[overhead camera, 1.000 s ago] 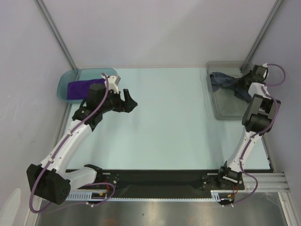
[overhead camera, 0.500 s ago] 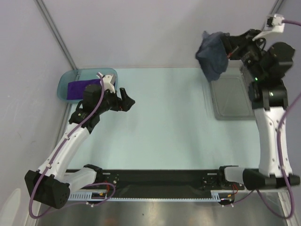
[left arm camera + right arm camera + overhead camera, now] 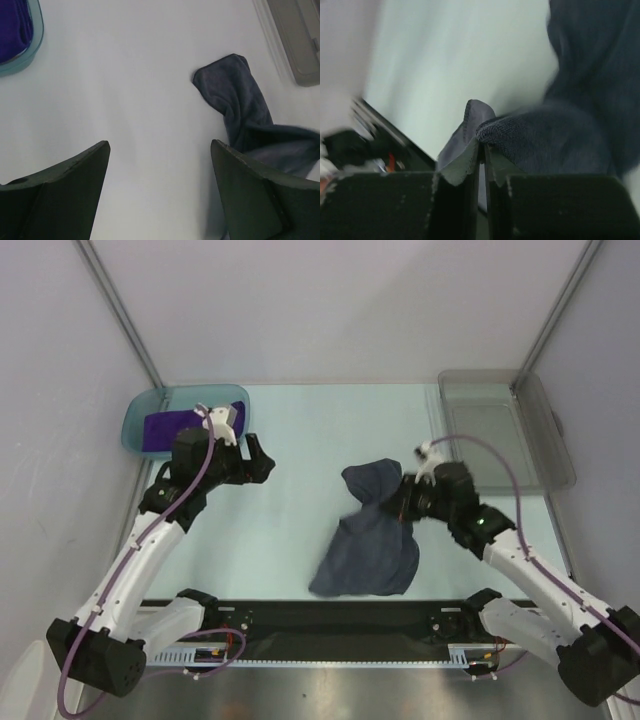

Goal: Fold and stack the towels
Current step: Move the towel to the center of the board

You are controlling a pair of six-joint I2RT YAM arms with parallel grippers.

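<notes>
A grey-blue towel [image 3: 368, 540] lies crumpled on the table's middle, near the front edge; it also shows in the left wrist view [image 3: 245, 107] and the right wrist view [image 3: 580, 120]. My right gripper [image 3: 408, 502] is shut on the towel's upper right part; in the right wrist view the fingers [image 3: 482, 155] pinch a fold of cloth. A deep purple towel [image 3: 168, 426] lies in the teal tray [image 3: 138, 412] at the back left. My left gripper [image 3: 258, 462] is open and empty, just right of the tray, above the table.
The clear grey bin [image 3: 500, 430] stands at the back right with nothing in it. A black strip [image 3: 330, 615] runs along the table's front edge between the arm bases. Walls close the table on three sides.
My right arm has lifted the grey-blue towel out of the grey bin and carried it down to the table's middle. My left arm has shifted only slightly.
</notes>
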